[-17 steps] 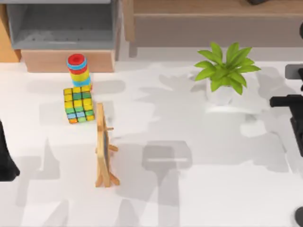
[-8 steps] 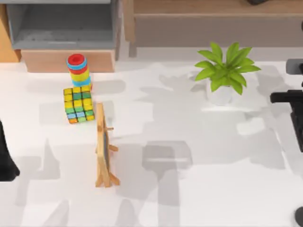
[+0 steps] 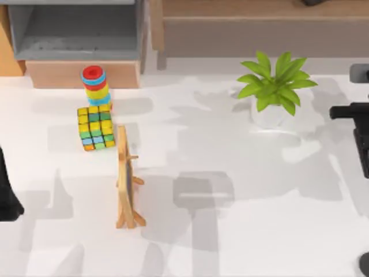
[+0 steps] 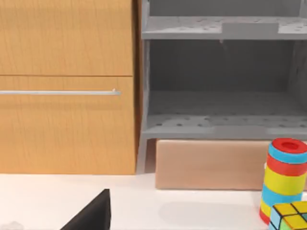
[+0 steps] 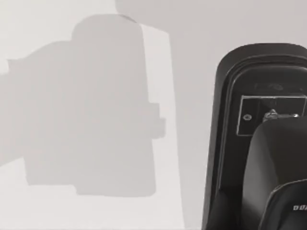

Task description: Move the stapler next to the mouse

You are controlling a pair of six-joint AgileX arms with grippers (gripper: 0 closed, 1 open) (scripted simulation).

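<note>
While the right arm [image 3: 357,135] hangs at the frame's right edge, the stapler [image 5: 261,139] lies beneath; claw state cannot be told.

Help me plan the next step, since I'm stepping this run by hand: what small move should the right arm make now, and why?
Probably ease the right hand straight down toward the stapler. The right wrist view shows its black body and white label close beneath, lying on the table. The left arm sits parked at the left edge.
</note>
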